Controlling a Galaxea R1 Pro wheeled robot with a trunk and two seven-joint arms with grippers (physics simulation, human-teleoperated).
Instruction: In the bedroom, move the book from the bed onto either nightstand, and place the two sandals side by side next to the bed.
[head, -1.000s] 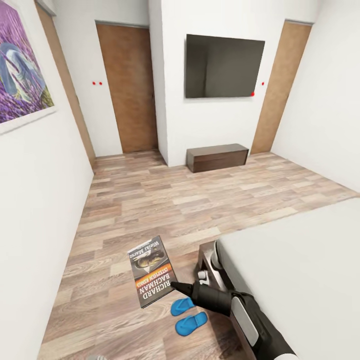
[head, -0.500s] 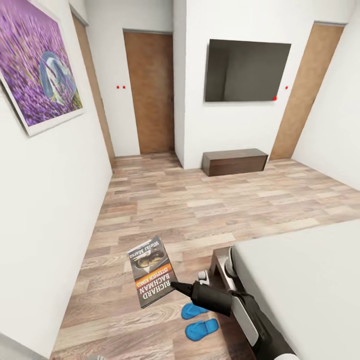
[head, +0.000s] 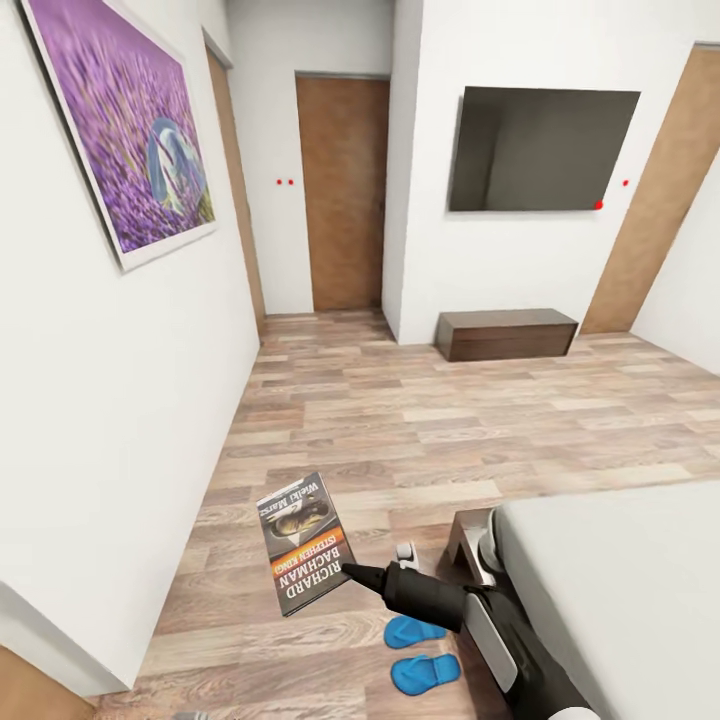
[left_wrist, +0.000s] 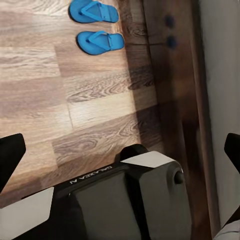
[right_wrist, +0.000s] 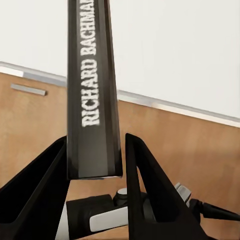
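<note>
Right hand (head: 352, 573): closed on the book (head: 304, 541), gripping it at the lower edge of the cover. In the head view the book is held clear of the wood-plank floor (head: 400, 420), cover facing the camera, the orange band and the white "RICHARD BACHMAN" lettering reading upside down. In the right wrist view the book's spine (right_wrist: 93, 90) stands upright between the two dark fingers (right_wrist: 35, 197), which press against it on both sides.

Left hand (left_wrist: 122, 150): seen in the left wrist view, fingers spread wide apart at the two sides of the frame with nothing between them; it hangs over the floor beside the dark wooden frame of the bed (left_wrist: 182, 95).

Sandals: two blue sandals (head: 425, 652) lie flat on the floor just beside the corner of the bed (head: 620, 590), side by side and close together, not touching (the left wrist view shows the same pair (left_wrist: 97, 26) parallel, next to the bed frame).

Surroundings: off-white mattress at the lower right of the head view. A long low dark-brown table (head: 507, 333) stands against the far white wall under a wall-mounted black screen (head: 542, 150). A framed purple picture (head: 125, 130) hangs on the left wall. A brown door (head: 343, 190) stands at the far end.
</note>
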